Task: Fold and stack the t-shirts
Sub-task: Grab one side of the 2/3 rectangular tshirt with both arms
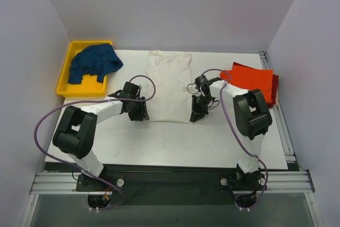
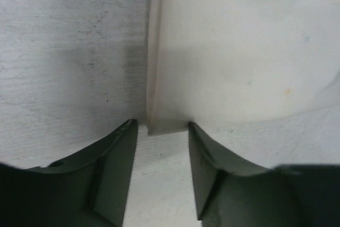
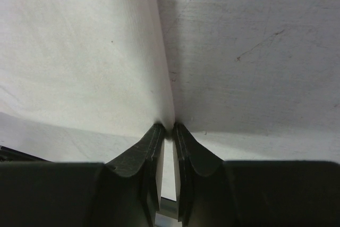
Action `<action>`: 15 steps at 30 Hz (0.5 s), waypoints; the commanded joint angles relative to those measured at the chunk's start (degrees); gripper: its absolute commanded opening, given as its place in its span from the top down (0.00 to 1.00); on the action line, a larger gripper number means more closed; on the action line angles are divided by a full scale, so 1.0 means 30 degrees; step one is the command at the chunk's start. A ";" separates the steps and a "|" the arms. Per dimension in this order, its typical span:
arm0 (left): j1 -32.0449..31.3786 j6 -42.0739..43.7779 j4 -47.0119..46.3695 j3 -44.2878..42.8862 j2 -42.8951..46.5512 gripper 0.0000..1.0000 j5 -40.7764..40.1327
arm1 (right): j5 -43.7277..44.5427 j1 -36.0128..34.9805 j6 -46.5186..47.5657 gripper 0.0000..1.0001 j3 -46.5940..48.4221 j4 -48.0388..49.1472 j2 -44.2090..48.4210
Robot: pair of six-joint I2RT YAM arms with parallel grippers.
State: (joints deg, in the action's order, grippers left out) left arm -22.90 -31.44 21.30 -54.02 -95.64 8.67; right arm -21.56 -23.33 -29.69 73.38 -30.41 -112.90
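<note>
As the off-white t-shirt [image 1: 169,86] lies on the table [image 1: 170,142], long axis running away from arm bases, I've R gripper [image 3: 167,128] pinching its near-right corner; L gripper [image 2: 162,126] spread, near-left corner just ahead.

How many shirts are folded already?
Done: the orange-red shirt lies folded on a dark red shirt at the right. In hand: the off-white shirt is a long strip; the right end effector pinches its near corner, and the left end effector is open around the other. To do: the dark blue shirt, crumpled in the yellow bin.
</note>
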 commanded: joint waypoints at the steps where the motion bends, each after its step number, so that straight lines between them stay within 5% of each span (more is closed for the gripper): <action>1: -0.0278 -0.0213 -0.0157 0.0077 -0.0903 0.53 0.0480 | 0.0420 -0.0221 0.0405 0.88 -0.0175 -0.0907 -0.0657; 4: -0.0307 -0.0330 -0.0098 0.0018 -0.1313 0.63 0.0597 | 0.0361 -0.0191 0.0493 0.91 -0.0116 -0.0936 -0.0599; 9: -0.0395 -0.0359 0.0106 0.0018 -0.1578 1.00 0.0481 | 0.0156 -0.0162 0.0464 1.00 -0.0086 -0.1053 -0.0278; 15: -0.0396 -0.0359 0.0547 0.0428 -0.0644 1.00 -0.0514 | 0.0652 0.0130 0.0493 1.00 -0.0350 -0.1404 0.0425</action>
State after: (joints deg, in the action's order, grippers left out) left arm -23.29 -32.84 19.97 -54.46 -97.82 10.63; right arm -22.39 -23.27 -29.30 73.38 -30.50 -113.01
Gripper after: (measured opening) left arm 0.032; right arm 0.042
